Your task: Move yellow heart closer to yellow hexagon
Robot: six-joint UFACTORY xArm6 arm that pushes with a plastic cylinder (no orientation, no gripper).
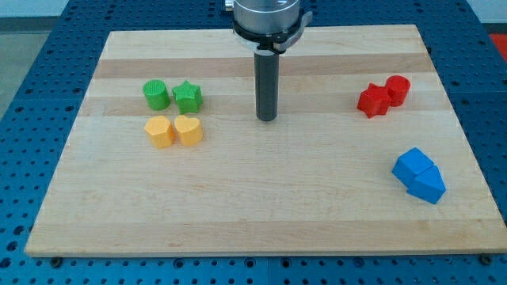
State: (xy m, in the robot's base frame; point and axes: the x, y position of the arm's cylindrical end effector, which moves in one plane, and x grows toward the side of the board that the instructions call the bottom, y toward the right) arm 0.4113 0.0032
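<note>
The yellow heart (pixel 188 130) lies at the view's left, touching the right side of the yellow hexagon (pixel 159 131). My tip (pixel 267 119) stands near the board's middle, to the right of the yellow heart and a little higher in the view, well apart from it. It touches no block.
A green cylinder (pixel 156 95) and a green star (pixel 188 96) sit just above the yellow pair. A red star (pixel 372 100) and a red cylinder (pixel 397 89) are at the right. Two blue blocks (pixel 419 175) lie at the lower right. The wooden board (pixel 261 214) ends on all sides in view.
</note>
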